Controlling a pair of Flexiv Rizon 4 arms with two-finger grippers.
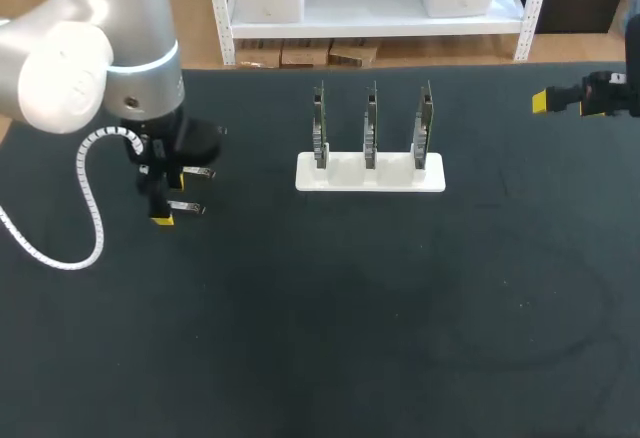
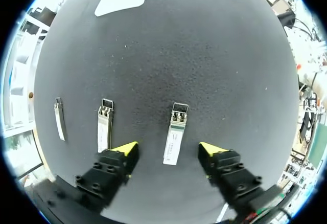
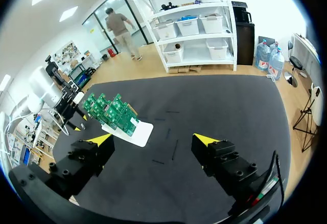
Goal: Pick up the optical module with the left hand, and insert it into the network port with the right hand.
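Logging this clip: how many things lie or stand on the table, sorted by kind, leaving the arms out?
optical modules: 3
circuit boards: 3
white holder: 1
Total: 7

Robotics lab: black-topped bench [image 1: 400,338], circuit boards [image 1: 370,123] upright in white rack [image 1: 345,176]
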